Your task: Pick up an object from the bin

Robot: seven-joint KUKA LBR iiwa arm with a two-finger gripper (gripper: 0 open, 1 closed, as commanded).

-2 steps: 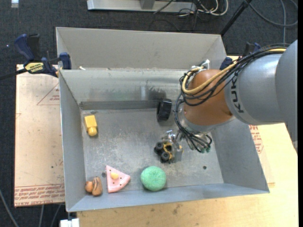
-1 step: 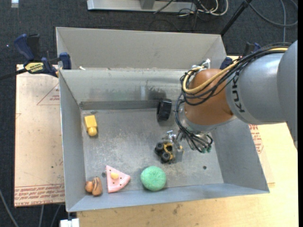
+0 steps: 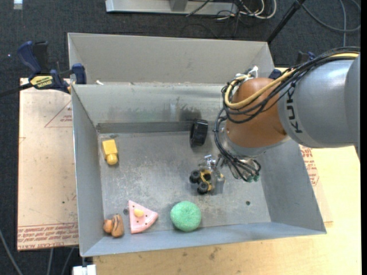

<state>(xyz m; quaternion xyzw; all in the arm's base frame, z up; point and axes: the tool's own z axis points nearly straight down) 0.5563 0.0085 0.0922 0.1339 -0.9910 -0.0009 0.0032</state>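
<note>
Dark carpet (image 3: 57,10) with cables (image 3: 253,2) and metal base (image 3: 166,4)

Cam sits above the bin (image 3: 166,171), looking down, a bit off-vertical; mid-range, whole bin in frame w/ margin; arm (image 3: 327,105) enters from frame right.

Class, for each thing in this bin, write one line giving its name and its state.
gripper: low in the bin, right of middle
black cylinder: lying by the back wall, untouched
yellow block: at left, alone
pink wedge: flat, near the front
green ball: resting beside the wedge
brown lump: in the front left corner
</note>
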